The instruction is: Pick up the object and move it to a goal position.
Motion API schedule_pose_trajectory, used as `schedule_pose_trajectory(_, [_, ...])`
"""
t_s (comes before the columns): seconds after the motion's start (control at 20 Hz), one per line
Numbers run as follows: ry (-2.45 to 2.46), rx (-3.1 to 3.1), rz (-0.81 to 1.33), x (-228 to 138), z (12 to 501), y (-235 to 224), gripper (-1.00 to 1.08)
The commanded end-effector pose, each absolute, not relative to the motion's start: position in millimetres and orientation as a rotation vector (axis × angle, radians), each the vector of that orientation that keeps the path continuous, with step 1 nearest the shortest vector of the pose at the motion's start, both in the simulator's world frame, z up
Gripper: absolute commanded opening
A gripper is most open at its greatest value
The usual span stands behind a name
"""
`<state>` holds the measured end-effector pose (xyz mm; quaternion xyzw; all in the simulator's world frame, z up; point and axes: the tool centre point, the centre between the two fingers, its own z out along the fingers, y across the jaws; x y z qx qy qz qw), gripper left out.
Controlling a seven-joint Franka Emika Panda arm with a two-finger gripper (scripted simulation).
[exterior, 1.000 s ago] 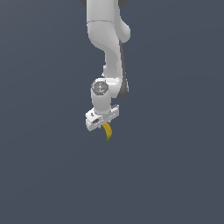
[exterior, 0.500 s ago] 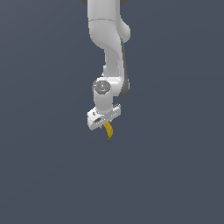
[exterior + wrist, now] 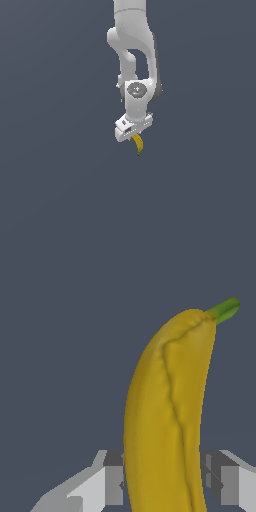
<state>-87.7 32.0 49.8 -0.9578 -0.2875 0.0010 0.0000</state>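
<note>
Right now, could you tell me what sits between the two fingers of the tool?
The banana sits between the fingers, its green tip pointing away from the tool; the wrist view shows this best.

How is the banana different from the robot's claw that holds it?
The banana is yellow with a green tip; the gripper is white and grey. The banana is curved and smooth; the gripper is blocky. In the exterior view the banana hangs below the gripper and looks narrower than the gripper. Both are up in the air together.
</note>
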Motion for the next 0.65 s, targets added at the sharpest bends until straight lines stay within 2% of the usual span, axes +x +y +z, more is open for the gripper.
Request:
schedule_pose_trajectory(0.0, [-0.903, -3.01, 0.0, -93, 60, 55, -1.0])
schedule_pose_trajectory(0.3, [-0.901, -3.01, 0.0, -101, 74, 91, -1.0])
schedule_pose_trajectory(0.6, [-0.901, -3.01, 0.0, -102, 78, 101, -1.0])
